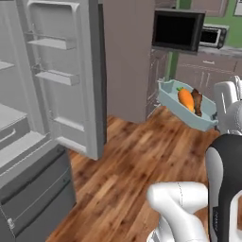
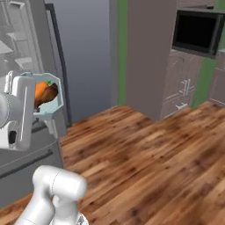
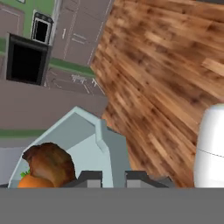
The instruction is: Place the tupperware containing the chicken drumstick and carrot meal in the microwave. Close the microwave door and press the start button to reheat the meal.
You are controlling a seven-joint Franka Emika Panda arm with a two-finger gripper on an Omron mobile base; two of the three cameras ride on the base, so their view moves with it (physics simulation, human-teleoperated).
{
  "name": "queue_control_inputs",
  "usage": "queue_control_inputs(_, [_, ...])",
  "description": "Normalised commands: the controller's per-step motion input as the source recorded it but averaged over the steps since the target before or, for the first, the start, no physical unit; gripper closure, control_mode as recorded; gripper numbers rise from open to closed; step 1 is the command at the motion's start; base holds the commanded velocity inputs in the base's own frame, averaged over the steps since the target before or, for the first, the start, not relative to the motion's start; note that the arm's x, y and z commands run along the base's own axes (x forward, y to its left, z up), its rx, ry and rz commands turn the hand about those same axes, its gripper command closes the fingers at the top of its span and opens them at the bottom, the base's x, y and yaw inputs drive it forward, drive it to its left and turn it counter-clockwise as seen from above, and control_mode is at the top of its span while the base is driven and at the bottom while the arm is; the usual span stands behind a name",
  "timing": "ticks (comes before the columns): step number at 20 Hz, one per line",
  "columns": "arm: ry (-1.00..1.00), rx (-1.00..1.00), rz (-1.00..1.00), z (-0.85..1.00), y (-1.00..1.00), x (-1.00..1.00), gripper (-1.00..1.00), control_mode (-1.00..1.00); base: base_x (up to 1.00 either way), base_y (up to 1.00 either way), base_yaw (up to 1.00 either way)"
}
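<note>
My jaws pinch the tupperware (image 1: 185,108) by its rim, tilted high over the floor; the carrot (image 1: 185,99) and chicken drumstick (image 1: 197,102) could slide out

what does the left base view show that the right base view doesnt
Left base view alone: a small toaster oven on the far counter. Right base view alone: a tall blue-grey wall panel behind the arm. Both: the open fridge door with its shelves, the grey drawers below it, and the tupperware held off the wooden floor at the end of the arm, tilted, with the carrot and chicken drumstick lying together in it; also the microwave door, swung open with its black window facing the cameras.
</note>
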Motion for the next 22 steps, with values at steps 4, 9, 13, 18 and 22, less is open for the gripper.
queue_control_inputs(4, [0.00, 0.00, 0.00, 0.00, 0.00, 0.00, 1.00, 1.00, 0.01, -0.32, -0.54])
queue_control_inputs(9, [0.00, 0.00, 0.00, 0.00, 0.00, 0.00, 1.00, 1.00, 0.26, -0.42, -0.47])
queue_control_inputs(13, [0.00, 0.00, 0.00, 0.00, 0.00, 0.00, 1.00, 1.00, 0.47, -0.57, -0.42])
queue_control_inputs(18, [0.00, 0.00, 0.00, 0.00, 0.00, 0.00, 1.00, 1.00, 0.77, -0.47, -0.39])
queue_control_inputs(22, [0.00, 0.00, 0.00, 0.00, 0.00, 0.00, 1.00, 1.00, 1.00, -0.34, -0.26])
